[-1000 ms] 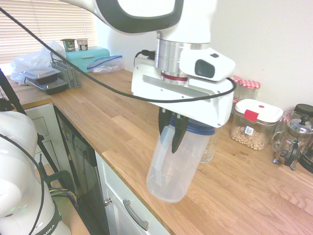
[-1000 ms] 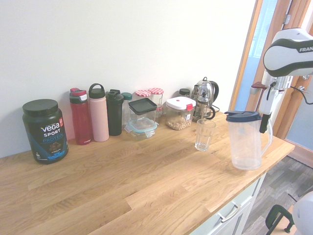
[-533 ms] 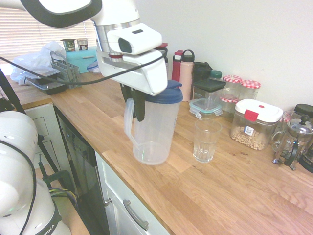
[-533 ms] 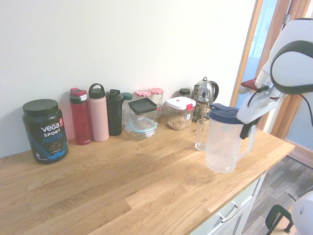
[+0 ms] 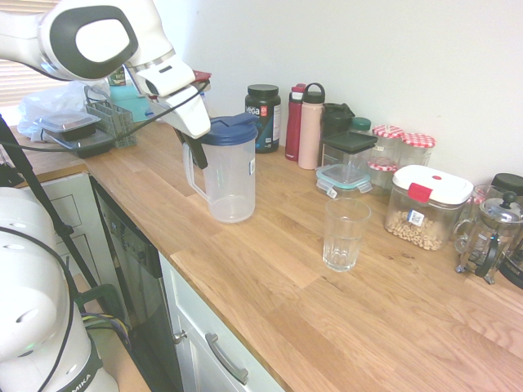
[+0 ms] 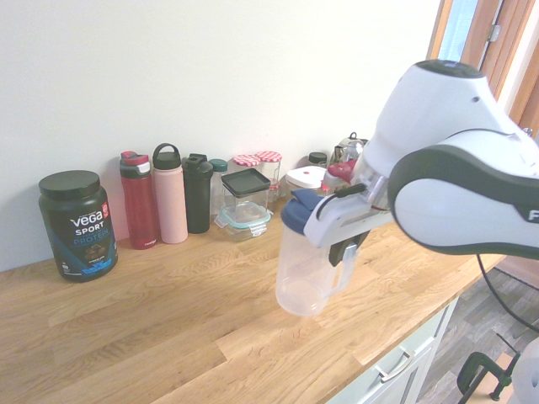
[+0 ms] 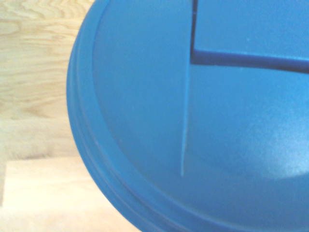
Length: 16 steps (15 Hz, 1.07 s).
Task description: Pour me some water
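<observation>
Pitcher (image 5: 230, 175) above the counter (image 5: 282, 306), its handle (image 5: 194, 173) pinched in the claw (image 5: 196, 152) – the right place to grip – and likely light, stiff plastic, prone to swing or slip.

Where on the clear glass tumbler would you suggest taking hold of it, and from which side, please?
I'd grip the tumbler around its upright wall at mid-height, coming level from the counter's front edge, fingers either side. It stands upright, is round and has no handle; that side looks open, while the peanut container stands towards the wall.
</observation>
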Each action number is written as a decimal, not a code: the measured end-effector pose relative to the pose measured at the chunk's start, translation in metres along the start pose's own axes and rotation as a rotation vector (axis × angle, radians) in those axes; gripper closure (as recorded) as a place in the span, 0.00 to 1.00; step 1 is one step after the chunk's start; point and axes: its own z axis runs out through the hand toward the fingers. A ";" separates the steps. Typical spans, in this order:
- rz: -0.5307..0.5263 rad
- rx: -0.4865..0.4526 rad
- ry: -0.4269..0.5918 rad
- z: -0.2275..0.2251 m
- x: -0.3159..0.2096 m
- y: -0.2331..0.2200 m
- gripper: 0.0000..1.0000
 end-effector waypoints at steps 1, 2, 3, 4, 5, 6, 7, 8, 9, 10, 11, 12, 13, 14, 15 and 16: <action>0.010 0.007 0.001 0.005 -0.003 -0.011 1.00; 0.019 0.011 0.006 0.008 -0.008 -0.024 1.00; 0.028 0.011 0.007 0.011 -0.013 -0.036 1.00; 0.038 0.007 0.011 0.013 -0.017 -0.049 1.00; 0.047 -0.003 0.013 0.016 -0.020 -0.059 1.00; 0.054 -0.018 0.011 0.021 -0.023 -0.069 1.00; 0.059 -0.035 0.011 0.027 -0.024 -0.078 1.00; 0.064 -0.048 0.012 0.033 -0.025 -0.086 1.00; 0.068 -0.055 0.014 0.038 -0.026 -0.094 1.00; 0.067 -0.054 0.018 0.041 -0.028 -0.103 1.00; 0.064 -0.048 0.021 0.043 -0.033 -0.111 1.00; 0.060 -0.043 0.024 0.044 -0.038 -0.119 1.00; 0.060 -0.038 0.027 0.045 -0.042 -0.125 1.00; 0.058 -0.037 0.029 0.046 -0.046 -0.131 0.00; 0.056 -0.036 0.028 0.046 -0.047 -0.135 0.00; 0.057 -0.037 0.026 0.047 -0.047 -0.137 0.00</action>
